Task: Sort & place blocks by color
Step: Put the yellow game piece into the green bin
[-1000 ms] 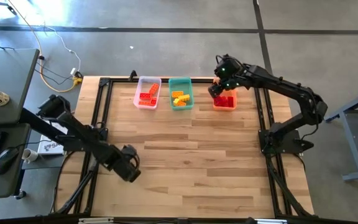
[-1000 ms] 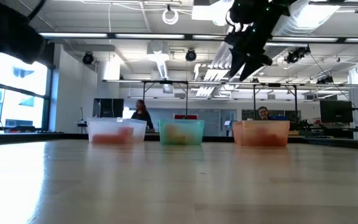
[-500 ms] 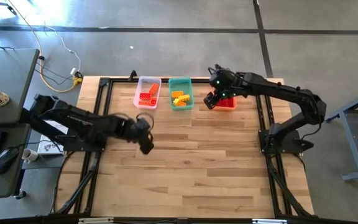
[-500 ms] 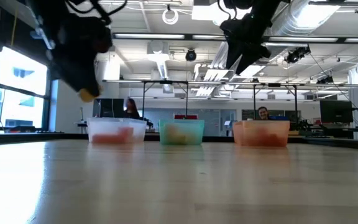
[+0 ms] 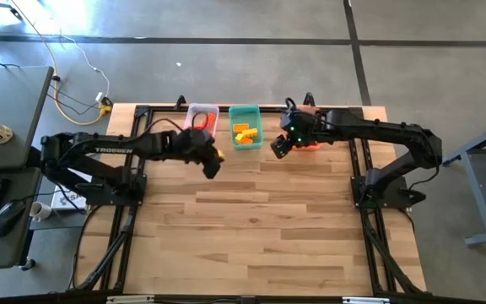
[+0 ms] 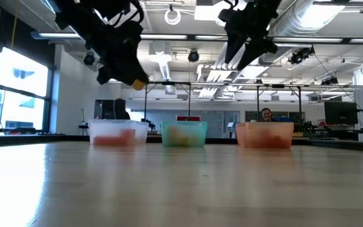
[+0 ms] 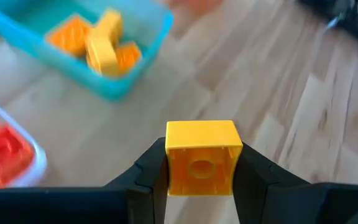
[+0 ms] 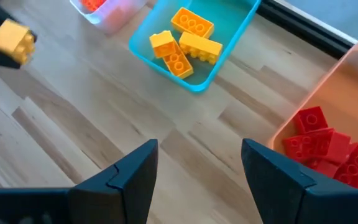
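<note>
1. We see the left claw (image 7: 201, 180) clamped on a yellow block (image 7: 202, 155), held above the bench (image 5: 260, 219) just in front of the clear bin (image 5: 199, 118), near the teal bin (image 5: 245, 127).
2. Right claw (image 8: 194, 168) is partly open and empty, in front of the teal bin, beside the orange bin (image 8: 340, 81).
3. Teal bin holds yellow-orange blocks (image 8: 185, 40); orange bin holds red blocks (image 8: 328, 146); clear bin contents look red-orange, probably blocks.

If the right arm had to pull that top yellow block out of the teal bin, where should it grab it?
Probably from straight above, end effector fingers closing across the short sides of the top yellow block. It lies flat, studs up, apart from the bin walls; the other blocks crowd one long side.
</note>
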Motion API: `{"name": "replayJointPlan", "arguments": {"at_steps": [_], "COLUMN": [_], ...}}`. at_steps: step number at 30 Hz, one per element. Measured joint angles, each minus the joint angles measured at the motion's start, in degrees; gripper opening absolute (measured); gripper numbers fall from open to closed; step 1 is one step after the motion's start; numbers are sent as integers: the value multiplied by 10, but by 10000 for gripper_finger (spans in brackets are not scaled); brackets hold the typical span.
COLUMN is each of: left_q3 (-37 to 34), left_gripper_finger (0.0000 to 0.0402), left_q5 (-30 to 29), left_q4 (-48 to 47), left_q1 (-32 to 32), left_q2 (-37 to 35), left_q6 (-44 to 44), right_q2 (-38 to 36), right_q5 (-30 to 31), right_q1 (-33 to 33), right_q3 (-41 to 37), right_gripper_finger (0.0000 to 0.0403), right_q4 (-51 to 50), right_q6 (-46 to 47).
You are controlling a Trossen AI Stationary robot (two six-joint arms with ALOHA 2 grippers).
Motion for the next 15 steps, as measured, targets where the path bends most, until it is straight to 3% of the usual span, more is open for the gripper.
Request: {"name": "replayJointPlan", "arguments": {"at_steps": [15], "left_q3": [0], "left_gripper_finger": [104], "left_q5": [15], "left_q4": [211], "left_q1": [99], "left_q2": [14], "left_q6": [127], "right_q2": [0], "right_q5": [78], "right_q1": [62], "right_q3": [0], "right_gripper_finger": [218], "right_q4": [4], "right_q6": [100]}}
